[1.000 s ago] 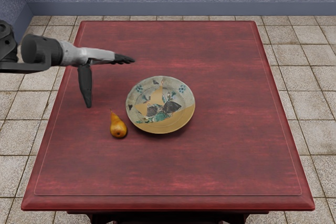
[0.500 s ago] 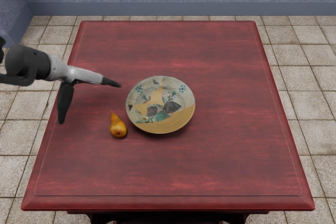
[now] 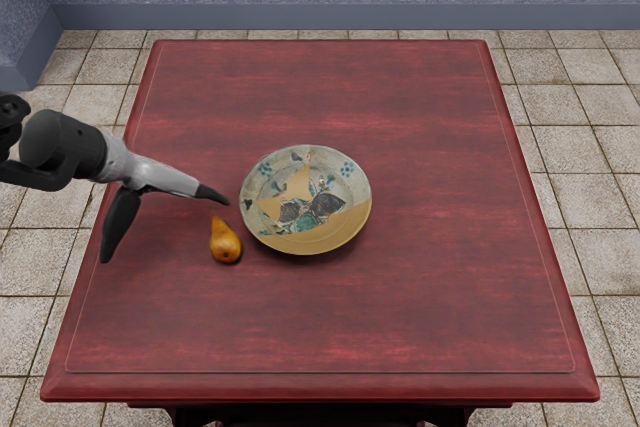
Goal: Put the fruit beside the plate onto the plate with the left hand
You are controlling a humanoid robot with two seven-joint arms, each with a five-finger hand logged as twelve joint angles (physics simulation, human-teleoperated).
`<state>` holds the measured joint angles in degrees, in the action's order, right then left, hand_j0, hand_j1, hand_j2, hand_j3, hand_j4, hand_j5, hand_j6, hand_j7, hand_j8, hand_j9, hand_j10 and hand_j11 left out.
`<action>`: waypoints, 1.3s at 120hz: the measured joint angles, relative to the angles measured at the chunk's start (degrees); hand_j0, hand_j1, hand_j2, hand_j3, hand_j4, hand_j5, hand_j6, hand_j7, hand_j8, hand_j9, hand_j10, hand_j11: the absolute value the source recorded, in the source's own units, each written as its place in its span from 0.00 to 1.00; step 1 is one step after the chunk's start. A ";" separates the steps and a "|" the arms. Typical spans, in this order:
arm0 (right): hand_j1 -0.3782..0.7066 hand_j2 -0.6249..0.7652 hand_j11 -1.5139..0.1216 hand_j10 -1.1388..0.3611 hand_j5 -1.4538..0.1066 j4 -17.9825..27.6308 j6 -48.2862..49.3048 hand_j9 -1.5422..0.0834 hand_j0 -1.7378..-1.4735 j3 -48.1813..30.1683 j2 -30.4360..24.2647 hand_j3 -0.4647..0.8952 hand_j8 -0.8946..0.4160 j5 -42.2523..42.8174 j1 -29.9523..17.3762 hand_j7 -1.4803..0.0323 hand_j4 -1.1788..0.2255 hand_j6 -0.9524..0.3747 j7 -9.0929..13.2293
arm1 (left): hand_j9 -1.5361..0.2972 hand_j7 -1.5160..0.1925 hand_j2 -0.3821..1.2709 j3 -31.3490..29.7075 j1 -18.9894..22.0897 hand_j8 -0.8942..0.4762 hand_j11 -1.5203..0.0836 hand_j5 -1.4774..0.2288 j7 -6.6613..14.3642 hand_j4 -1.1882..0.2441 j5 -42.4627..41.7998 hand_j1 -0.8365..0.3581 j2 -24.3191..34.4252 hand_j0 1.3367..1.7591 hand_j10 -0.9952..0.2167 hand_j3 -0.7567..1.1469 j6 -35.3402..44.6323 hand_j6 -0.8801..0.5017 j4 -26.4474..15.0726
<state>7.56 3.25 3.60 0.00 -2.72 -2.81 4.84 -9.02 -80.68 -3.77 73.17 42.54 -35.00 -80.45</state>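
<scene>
pear (image 3: pixel 225 244) — just beside the plate (image 3: pixel 352 217)

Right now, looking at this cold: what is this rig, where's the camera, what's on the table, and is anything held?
This is a simulator's render, not a photo. There is only one view, from the robot's head camera, which looks down at a slant on a dark red table.

The grey and black limb coming in from the left edge is the robot's left arm. It ends in a five-finger left hand. The fingers are stretched out toward the middle of the table, the thumb hangs down, and the hand holds nothing. The right arm is out of view.

Two things lie on the table. A painted plate sits near the middle, and a small brown pear lies on the table just left of it, not on it. In the picture the fingertips sit just above and left of the pear, without touching it.
</scene>
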 joint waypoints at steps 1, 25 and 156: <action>0.05 0.45 0.91 0.74 0.91 0.00 0.00 0.93 0.30 0.00 0.00 0.34 0.66 0.00 0.00 0.96 0.82 0.70 0.00 | 0.84 0.89 0.23 -0.04 0.00 0.65 0.95 0.87 0.00 0.83 0.09 0.99 0.00 0.76 0.82 0.40 0.00 0.63 -0.07; 0.05 0.45 0.91 0.74 0.91 0.00 -0.01 0.93 0.30 0.00 0.00 0.34 0.66 0.00 0.00 0.96 0.82 0.70 0.00 | 0.84 0.89 0.23 -0.49 -1.10 0.65 0.95 0.87 -0.08 0.83 3.39 0.99 -0.08 0.76 0.82 0.40 0.00 0.63 -1.67; 0.05 0.45 0.91 0.74 0.91 0.00 0.00 0.93 0.30 0.00 0.00 0.34 0.66 0.00 0.00 0.96 0.82 0.70 0.00 | 0.84 0.89 0.23 -2.02 -3.87 0.65 0.95 0.87 -0.07 0.83 5.83 0.99 -0.41 0.76 0.82 0.40 0.00 0.63 -10.04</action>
<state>7.56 3.25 3.60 0.00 -2.72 -2.81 4.83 -11.05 -84.55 -3.84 79.00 42.13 -35.00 -90.49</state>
